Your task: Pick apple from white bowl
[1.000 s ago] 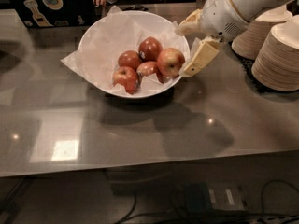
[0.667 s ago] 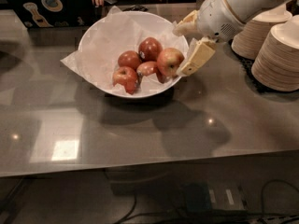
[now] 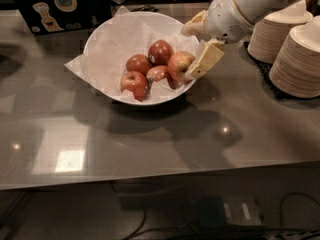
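The white bowl [image 3: 107, 36], lined with crinkled white paper, stands on the grey table and holds several apples. The apple [image 3: 179, 64], largest and lighter orange-red, lies at the bowl's right side. My gripper [image 3: 198, 45] is at the bowl's right rim, open. One cream finger [image 3: 206, 61] is right beside the apple and looks to touch its right side. The other finger [image 3: 192, 26] is above the rim, further back. The apple rests in the bowl, not held.
Smaller dark red apples [image 3: 138, 64] lie left of the apple. Stacks of beige paper dishes [image 3: 299, 59] stand at the right on a dark mat. A dark laptop lid [image 3: 60, 4] stands behind the bowl. People stand at the far edge.
My gripper has moved slightly left, bringing its lower finger closer against the apple's right side. The apples and the bowl have not moved.
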Robot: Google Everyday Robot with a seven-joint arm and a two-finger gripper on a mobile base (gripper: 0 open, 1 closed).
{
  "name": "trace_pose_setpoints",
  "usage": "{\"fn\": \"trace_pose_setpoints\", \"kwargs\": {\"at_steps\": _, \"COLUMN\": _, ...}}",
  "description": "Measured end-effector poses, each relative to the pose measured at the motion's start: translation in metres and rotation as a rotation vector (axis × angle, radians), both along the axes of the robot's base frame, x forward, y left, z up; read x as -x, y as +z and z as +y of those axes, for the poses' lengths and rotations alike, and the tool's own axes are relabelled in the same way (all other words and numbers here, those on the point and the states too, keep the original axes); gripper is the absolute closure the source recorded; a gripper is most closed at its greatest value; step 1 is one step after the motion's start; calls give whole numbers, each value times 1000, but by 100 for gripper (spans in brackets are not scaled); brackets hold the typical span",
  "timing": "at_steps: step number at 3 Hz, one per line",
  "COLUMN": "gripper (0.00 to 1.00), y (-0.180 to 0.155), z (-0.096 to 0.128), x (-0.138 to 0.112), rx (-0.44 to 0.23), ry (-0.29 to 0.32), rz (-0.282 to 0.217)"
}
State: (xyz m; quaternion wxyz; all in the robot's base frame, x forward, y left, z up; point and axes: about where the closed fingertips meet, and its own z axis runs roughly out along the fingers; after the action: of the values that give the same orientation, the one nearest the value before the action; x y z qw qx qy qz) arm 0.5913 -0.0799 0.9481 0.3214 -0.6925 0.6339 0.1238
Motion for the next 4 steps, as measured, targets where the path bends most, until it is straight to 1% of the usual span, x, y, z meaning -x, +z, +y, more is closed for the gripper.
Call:
{"fn": "trace_pose_setpoints", "kwargs": {"at_steps": 2, "gripper": 25, "y": -20, "z": 5, "x": -14, "rx": -12, "ry": 7, "rz": 59}}
{"fn": "trace_pose_setpoints", "kwargs": {"at_steps": 3, "gripper": 25, "y": -34, "z": 7, "x": -16, "rx": -19, "ry": 13, "rz": 99}}
{"fn": "trace_pose_setpoints", "kwargs": {"at_steps": 4, "gripper": 25, "y": -42, "z": 8, "x": -16, "rx": -22, "ry": 22, "rz": 128}}
